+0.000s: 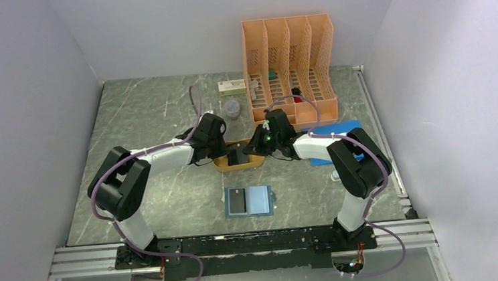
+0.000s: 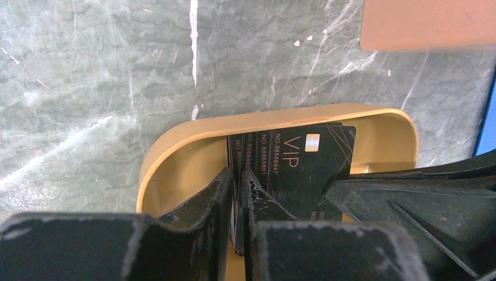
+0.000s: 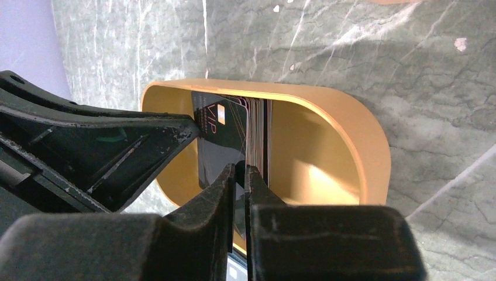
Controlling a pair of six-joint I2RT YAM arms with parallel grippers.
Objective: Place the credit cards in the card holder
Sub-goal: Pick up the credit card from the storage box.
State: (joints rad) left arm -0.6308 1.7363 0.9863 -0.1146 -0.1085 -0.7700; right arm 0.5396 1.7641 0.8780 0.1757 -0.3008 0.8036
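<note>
A stack of black credit cards (image 2: 292, 161) stands on edge in the orange oval tray (image 2: 175, 152). My left gripper (image 2: 238, 182) is shut on the stack's edge. My right gripper (image 3: 240, 171) is shut on the front card (image 3: 219, 132), the one marked VIP, beside the rest of the stack (image 3: 260, 132). Seen from above, both grippers meet over the tray (image 1: 223, 162), the left gripper (image 1: 228, 153) from the left and the right gripper (image 1: 254, 149) from the right. The teal card holder (image 1: 258, 199) lies open nearer the arm bases, a dark card (image 1: 237, 199) on its left half.
An orange file rack (image 1: 289, 67) stands at the back. A small box (image 1: 232, 86) and a clear cup (image 1: 232, 108) sit left of it. A flat blue sheet (image 1: 333, 132) lies right of the tray, under the right arm.
</note>
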